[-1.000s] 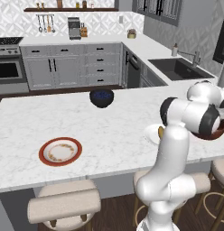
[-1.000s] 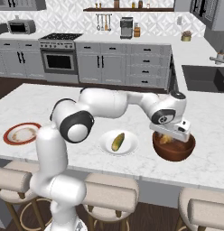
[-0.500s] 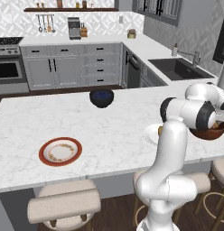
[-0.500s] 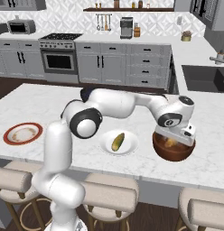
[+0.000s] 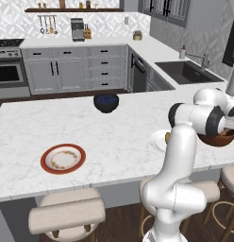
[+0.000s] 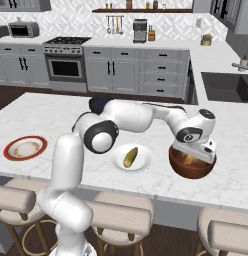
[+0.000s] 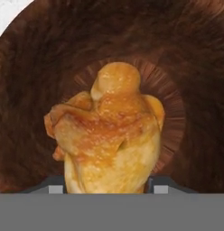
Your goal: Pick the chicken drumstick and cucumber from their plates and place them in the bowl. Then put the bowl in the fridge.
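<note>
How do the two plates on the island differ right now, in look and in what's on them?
The red-rimmed plate has a wide red rim and a cream speckled centre; the white plate is plain white. The red-rimmed plate is bare, while the white plate holds the cucumber. The white plate sits next to the wooden bowl; the red-rimmed plate lies far from it. Both are round, flat and on the island counter.

So the chicken drumstick (image 7: 109, 135) is golden-brown, lumpy and glossy, sitting right down inside the reddish-brown wooden bowl (image 6: 192, 165), over the ringed centre of its floor. The bowl stands upright near the front edge of the bench. Just beside it is the plain white plate (image 6: 132, 159) with the yellowish-green cucumber (image 6: 130, 156) lying across it at a slant. The red-rimmed plate (image 5: 63, 158) with the cream speckled centre sits well apart, bare.
</note>
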